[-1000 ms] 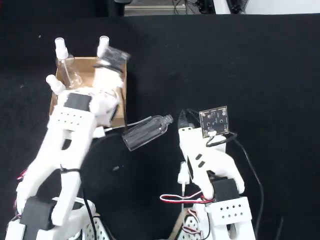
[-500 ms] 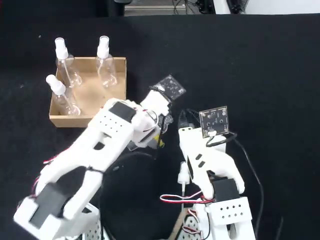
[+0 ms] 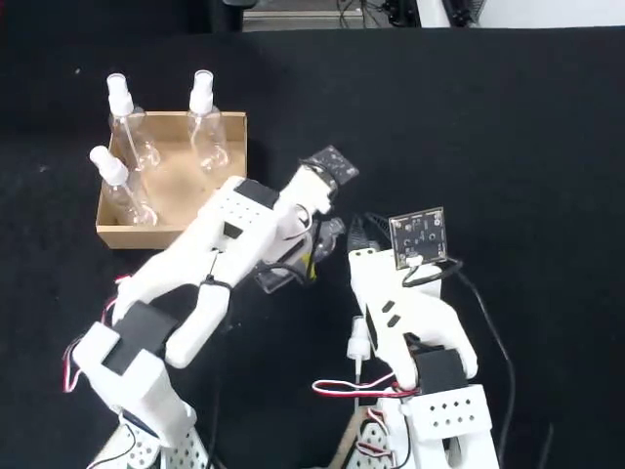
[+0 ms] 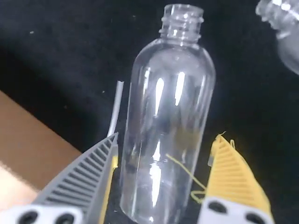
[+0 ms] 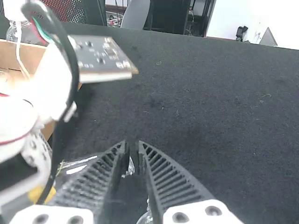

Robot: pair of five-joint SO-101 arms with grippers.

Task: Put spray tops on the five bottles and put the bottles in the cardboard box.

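A clear uncapped bottle [image 4: 168, 107] lies on the black table, its open neck pointing away from my left gripper [image 4: 167, 140]. That gripper is open, one finger on each side of the bottle's body. From above, the left gripper [image 3: 293, 266] covers most of the bottle [image 3: 269, 281], just right of the cardboard box [image 3: 146, 234]. Three bottles with white spray tops [image 3: 203, 93] stand in the box. My right gripper [image 5: 132, 144] sits close by at the bottle's neck end [image 3: 359, 233], fingers together. A loose spray top [image 3: 358, 344] lies beside the right arm.
A thin white tube [image 4: 116, 109] lies between the bottle and the box wall [image 4: 28, 140]. A second clear plastic piece [image 4: 280, 28] sits near the bottle's neck. The black table stretches bare to the right and far side.
My left arm has swung from over the box to the right and come down over the lying bottle. The right arm has stayed still.
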